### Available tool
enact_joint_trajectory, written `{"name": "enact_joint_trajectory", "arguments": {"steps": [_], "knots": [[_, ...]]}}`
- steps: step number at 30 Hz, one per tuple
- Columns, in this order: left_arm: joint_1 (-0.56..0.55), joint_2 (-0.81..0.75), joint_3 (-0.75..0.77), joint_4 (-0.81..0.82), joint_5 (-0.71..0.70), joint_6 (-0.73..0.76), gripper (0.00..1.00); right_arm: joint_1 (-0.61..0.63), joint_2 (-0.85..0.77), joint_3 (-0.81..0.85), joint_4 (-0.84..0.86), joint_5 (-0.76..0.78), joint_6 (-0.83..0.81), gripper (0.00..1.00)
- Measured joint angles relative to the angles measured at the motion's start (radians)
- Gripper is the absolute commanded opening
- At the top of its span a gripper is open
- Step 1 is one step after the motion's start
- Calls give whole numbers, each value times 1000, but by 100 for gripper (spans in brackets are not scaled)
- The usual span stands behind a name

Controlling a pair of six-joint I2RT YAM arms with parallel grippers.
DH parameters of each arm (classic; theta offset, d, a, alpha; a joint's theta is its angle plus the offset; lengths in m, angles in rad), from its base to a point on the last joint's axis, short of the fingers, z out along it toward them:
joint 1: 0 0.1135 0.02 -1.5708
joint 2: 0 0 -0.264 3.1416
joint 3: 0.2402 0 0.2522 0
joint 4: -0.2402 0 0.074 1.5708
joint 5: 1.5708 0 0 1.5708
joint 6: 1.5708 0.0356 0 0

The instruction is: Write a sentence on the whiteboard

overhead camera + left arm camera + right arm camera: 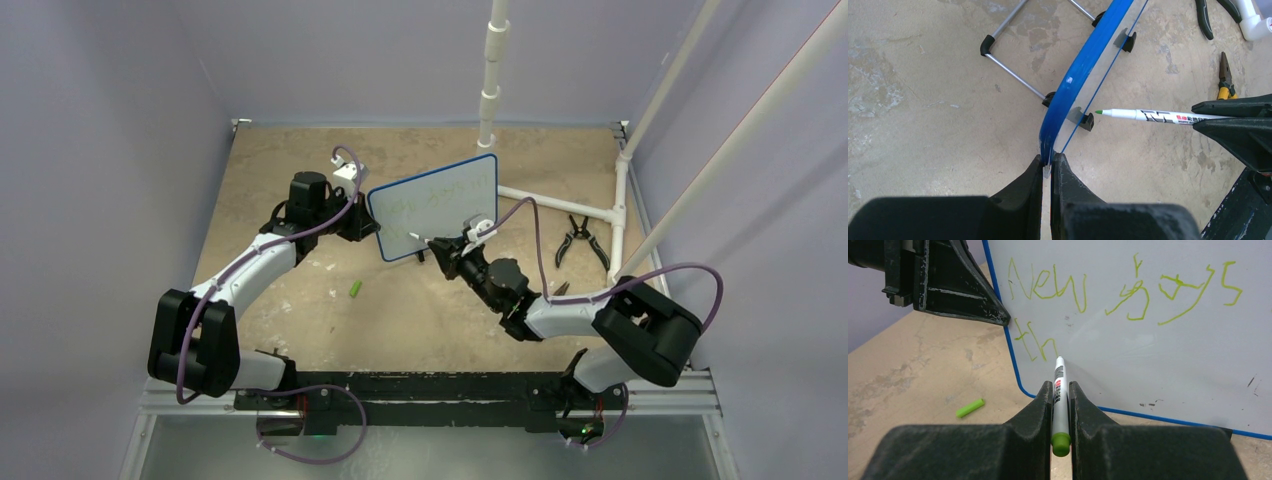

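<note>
Bench point(420, 310), mid-frame: whiteboard point(440, 200) propped on feet, its left edge pinched in left gripper point(1048, 162). Right gripper point(1060, 390) clamps marker point(1059, 375), tip at second row of sentence point(1137, 290); contact unclear. Best: board braced, light steady pressure, strokes rightward.

The whiteboard point(1148, 355) reads "New" and "th"; the marker point(1158, 116) bears Chinese characters.

Both arms extended forward and inward, left pincer point(1048, 162) and right pincer point(1060, 386) each clamped tight (fingers nearly touching)
</note>
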Motion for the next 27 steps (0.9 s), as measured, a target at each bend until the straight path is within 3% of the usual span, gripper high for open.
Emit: {"name": "enact_joint_trajectory", "arguments": {"steps": [27], "knots": [[0, 0, 0, 0, -5, 4, 0, 2, 45, 40, -5, 63, 1, 0]]}}
